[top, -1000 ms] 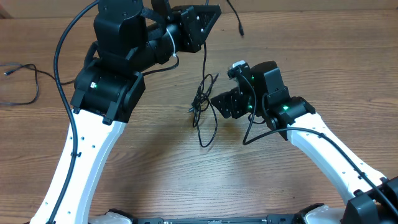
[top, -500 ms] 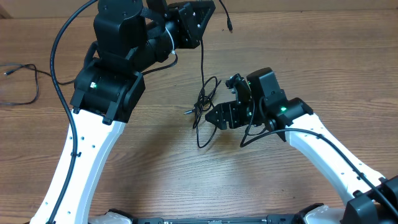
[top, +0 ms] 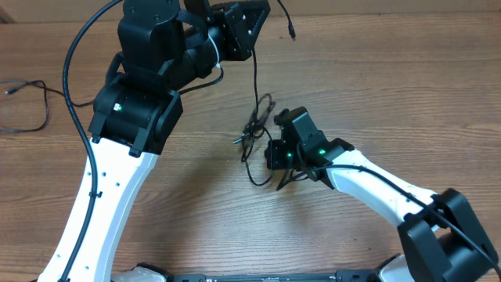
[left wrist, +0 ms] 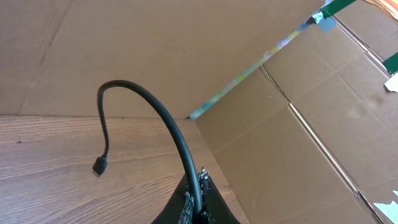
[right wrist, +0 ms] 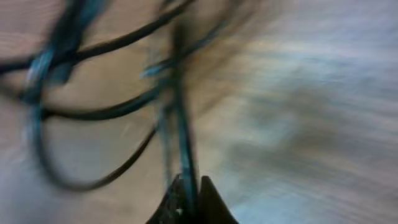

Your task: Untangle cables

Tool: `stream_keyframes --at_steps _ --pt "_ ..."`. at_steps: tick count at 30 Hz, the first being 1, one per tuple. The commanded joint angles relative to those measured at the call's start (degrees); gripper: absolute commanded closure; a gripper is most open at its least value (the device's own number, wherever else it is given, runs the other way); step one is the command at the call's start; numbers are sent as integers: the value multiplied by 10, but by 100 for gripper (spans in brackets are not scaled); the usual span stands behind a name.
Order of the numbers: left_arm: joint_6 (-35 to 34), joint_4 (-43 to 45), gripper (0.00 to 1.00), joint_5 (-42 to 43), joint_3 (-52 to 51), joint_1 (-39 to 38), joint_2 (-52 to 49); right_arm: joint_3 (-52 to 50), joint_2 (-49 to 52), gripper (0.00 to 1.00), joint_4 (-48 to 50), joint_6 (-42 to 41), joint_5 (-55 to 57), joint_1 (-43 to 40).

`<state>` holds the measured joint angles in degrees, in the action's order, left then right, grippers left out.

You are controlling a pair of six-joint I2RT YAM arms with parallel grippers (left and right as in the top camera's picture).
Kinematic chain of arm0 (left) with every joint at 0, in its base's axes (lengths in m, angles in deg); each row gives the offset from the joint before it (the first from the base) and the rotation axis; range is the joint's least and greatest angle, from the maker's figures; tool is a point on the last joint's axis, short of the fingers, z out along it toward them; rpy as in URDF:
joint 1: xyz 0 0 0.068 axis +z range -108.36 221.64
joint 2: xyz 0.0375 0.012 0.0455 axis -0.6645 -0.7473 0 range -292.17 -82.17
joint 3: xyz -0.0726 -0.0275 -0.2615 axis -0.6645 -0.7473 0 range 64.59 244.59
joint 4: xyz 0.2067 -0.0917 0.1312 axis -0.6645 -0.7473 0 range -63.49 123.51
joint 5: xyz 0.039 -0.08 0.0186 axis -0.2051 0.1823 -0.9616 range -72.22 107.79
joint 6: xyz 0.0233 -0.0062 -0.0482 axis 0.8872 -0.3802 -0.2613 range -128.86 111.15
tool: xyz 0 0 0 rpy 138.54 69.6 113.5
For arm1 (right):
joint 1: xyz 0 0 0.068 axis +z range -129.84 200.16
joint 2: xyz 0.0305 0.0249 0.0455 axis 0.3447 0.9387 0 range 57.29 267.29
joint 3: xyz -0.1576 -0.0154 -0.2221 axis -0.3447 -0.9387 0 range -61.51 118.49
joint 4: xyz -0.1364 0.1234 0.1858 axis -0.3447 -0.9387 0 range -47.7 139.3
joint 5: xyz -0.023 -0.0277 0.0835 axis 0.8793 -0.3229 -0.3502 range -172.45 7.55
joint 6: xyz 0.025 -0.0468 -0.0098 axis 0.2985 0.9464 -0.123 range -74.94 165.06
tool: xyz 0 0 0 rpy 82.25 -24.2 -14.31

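Tangle of thin black flexible cables (top: 254,128) lies mid brown wooden table (top: 391,94); one strand runs away to left gripper (left wrist: 198,205), pinched on it, well apart. Nearer arm: right gripper (top: 272,151) at tangle's rt edge, fingers pressed together, apparently on a strand (view blurred).

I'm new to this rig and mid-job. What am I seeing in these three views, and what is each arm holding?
Two white-and-black robot arms work at a wooden table. The wide picture looks down from above. The other two come from a camera on each wrist, looking along that arm's own fingers. A tangle of thin black cables lies mid-table, and a loose cable lies near the table's edge beside the left arm. The left gripper is shut on a raised cable whose plug dangles free. The right gripper is down at the tangle. Its view is blurred, but it appears closed on one strand.
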<state>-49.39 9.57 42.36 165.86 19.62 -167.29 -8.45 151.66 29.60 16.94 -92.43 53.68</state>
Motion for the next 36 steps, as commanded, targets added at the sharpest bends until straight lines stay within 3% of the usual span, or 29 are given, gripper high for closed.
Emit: stream_keyframes --at_steps 1,4,7,12,20,27,36 --pt "17 -6 96 -6 18 12 20 -1 5 96 -20 -50 236 -7" --pt "47 -42 96 -7 18 49 29 12 3 96 -109 -126 410 -41" --pt "75 -89 96 -8 18 117 43 23 3 96 -175 -143 482 -106" --pt "85 -161 96 -3 18 272 60 23 3 96 -196 -143 493 -253" --pt "108 -195 96 99 18 477 61 24 3 96 -171 -89 444 -453" --pt "124 -197 96 95 18 515 61 24 4 96 -132 -40 343 -563" --pt "164 -223 96 -10 18 533 61 24 4 96 -95 -7 312 -693"
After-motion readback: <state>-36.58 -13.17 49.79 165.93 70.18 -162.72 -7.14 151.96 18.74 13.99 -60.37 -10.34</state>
